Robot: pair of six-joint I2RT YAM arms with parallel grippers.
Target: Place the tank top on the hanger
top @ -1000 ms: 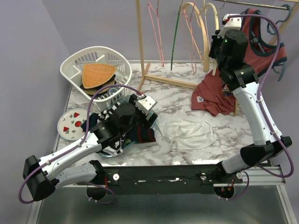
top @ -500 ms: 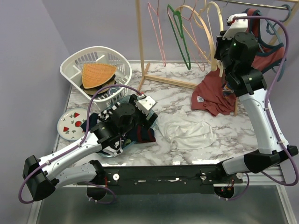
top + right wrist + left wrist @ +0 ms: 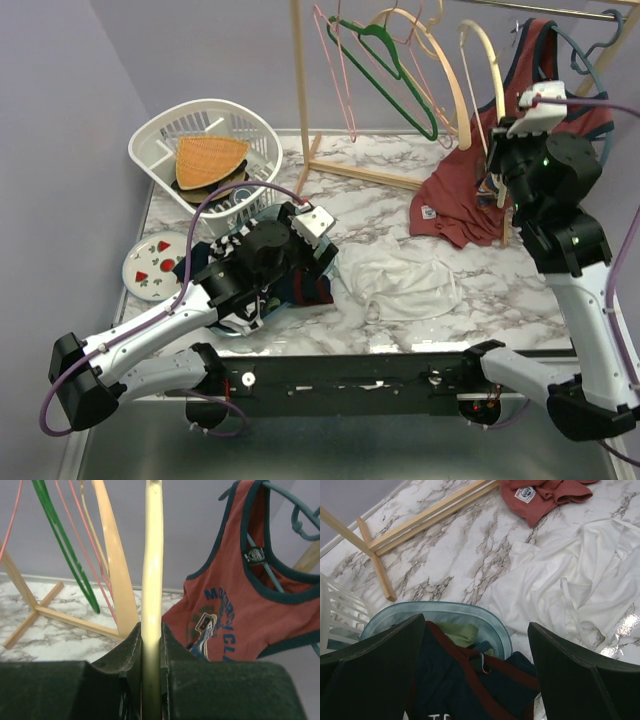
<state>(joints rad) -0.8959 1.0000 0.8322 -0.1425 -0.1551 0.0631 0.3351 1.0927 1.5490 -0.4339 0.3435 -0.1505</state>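
Hanger (image 3: 152,555): curved cream, pinched in right claw (image 3: 151,642) | left claw (image 3: 476,630) agape, empty | tank top (image 3: 580,580) crumpled

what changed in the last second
The right gripper, shut on the hanger, moved right and toward the near edge in the top view, drawing the hanger along. The green hanger beside it swung round. The left gripper stayed open over the bin, and the tank top lay unmoved.

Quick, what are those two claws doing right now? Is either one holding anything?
Left gripper: open, holding nothing.
Right gripper: closed on the cream hanger.
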